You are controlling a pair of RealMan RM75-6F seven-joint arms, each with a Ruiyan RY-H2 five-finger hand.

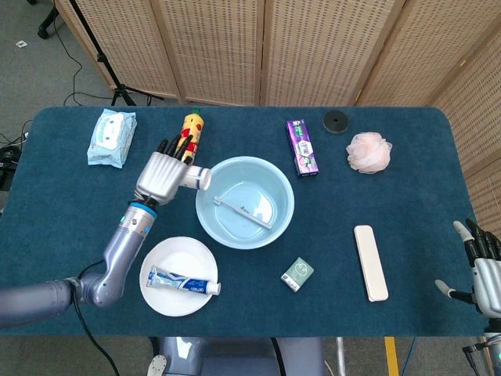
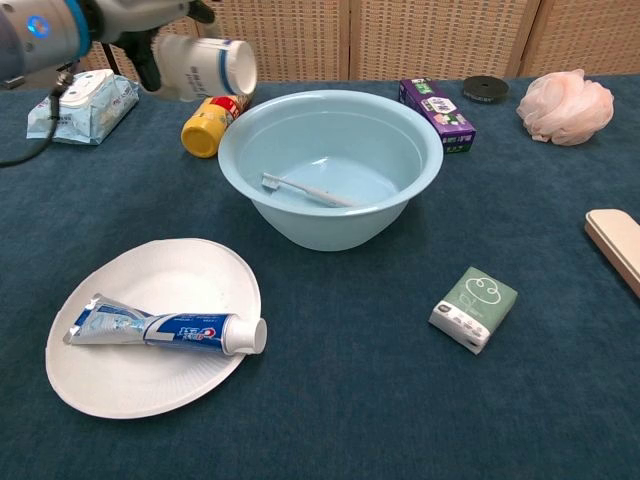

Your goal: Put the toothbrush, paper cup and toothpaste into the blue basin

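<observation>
Nearest the front edge of the desk (image 1: 47, 227), left of centre, the toothpaste (image 2: 165, 326) lay on a white paper plate (image 2: 190, 275), its cap pointing right. At the front right corner the right robot hand (image 1: 485, 270) hung just off the desk edge, fingers spread and holding nothing. A small green box (image 2: 474, 307) sat right of the plate, and a long white case (image 1: 370, 262) lay toward the right edge. In the middle of the desk stood the blue basin (image 2: 400, 115), with the toothbrush (image 2: 308, 190) lying across its bottom. At the basin's left rim the left robot hand (image 1: 160, 177) gripped the paper cup (image 2: 205, 67) on its side, raised off the desk, the open mouth turned toward the basin. Behind the cup lay a yellow bottle (image 2: 210, 132), and a pack of wipes (image 1: 112, 136) rested toward the back left corner. Along the back edge sat a purple box (image 1: 302, 147), a black disc (image 1: 336, 121) and a pink bath pouf (image 1: 369, 152).
</observation>
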